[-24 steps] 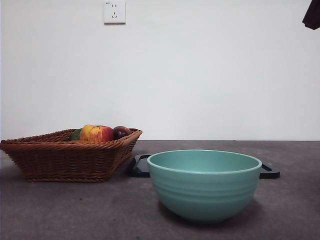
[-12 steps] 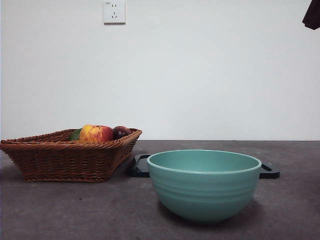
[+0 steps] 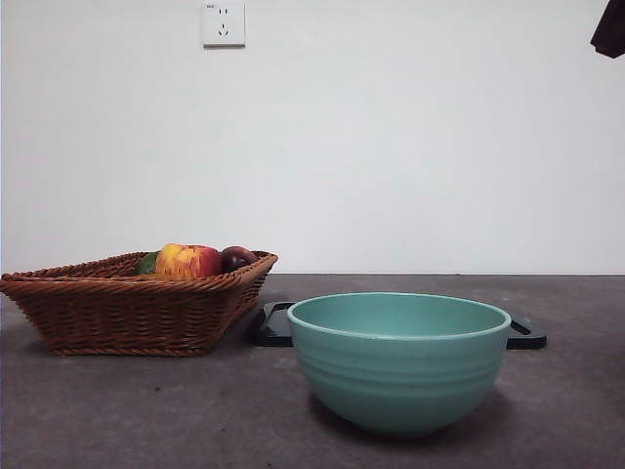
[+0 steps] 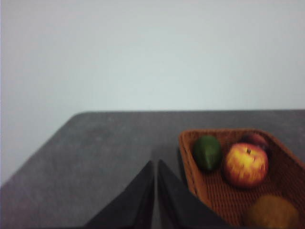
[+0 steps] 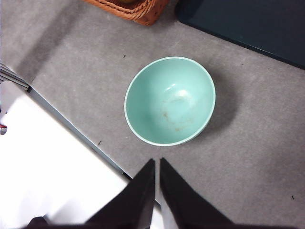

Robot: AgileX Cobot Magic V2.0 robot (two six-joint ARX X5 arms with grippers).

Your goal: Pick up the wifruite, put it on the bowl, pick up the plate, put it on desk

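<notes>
The wifruite [image 4: 271,212] is a blurred brown oval lying in the wicker basket [image 4: 286,171], close beside my left gripper [image 4: 155,167], whose jaws are shut and empty. It is hidden in the front view. The mint-teal bowl [image 3: 398,360] stands empty on the desk [image 3: 146,410]. My right gripper [image 5: 157,164] hangs high to one side of the bowl [image 5: 169,100], shut and empty. A dark flat plate [image 3: 277,325] with handles lies just behind the bowl, and its corner also shows in the right wrist view as the plate [image 5: 248,24].
The basket [image 3: 127,308] at the left also holds a red-yellow apple [image 3: 187,261], a dark purple fruit [image 3: 237,258] and a green fruit [image 4: 207,152]. The desk's edge [image 5: 71,128] runs near the bowl. An arm's black tip [image 3: 610,29] shows at a top corner.
</notes>
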